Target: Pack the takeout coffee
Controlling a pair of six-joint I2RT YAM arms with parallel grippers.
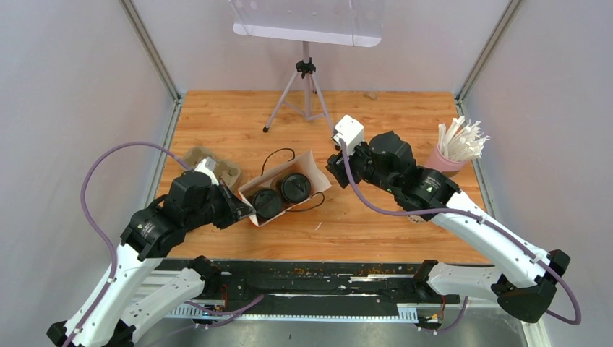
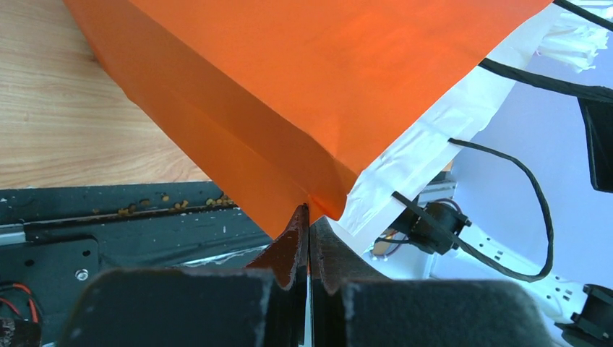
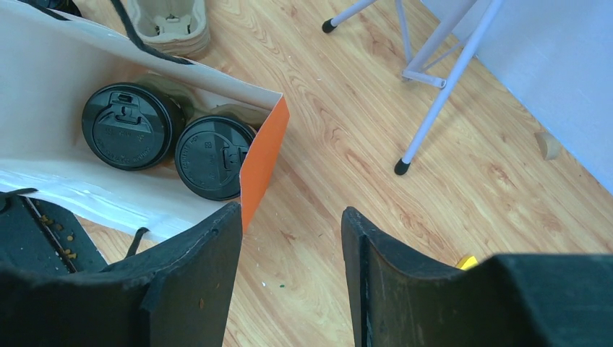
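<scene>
Two coffee cups with black lids stand inside the open orange paper bag at the table's middle. Their lids and part of their sides show in the right wrist view. My left gripper is shut on the bag's near-left corner; the wrist view shows the orange paper pinched between the closed jaws. My right gripper is open and empty just right of the bag's rim, its fingers above the bare wood.
A brown pulp cup tray lies left of the bag, behind my left arm. A pink cup of white straws stands at the right edge. A tripod stands at the back centre. The bag's black cord handles hang loose.
</scene>
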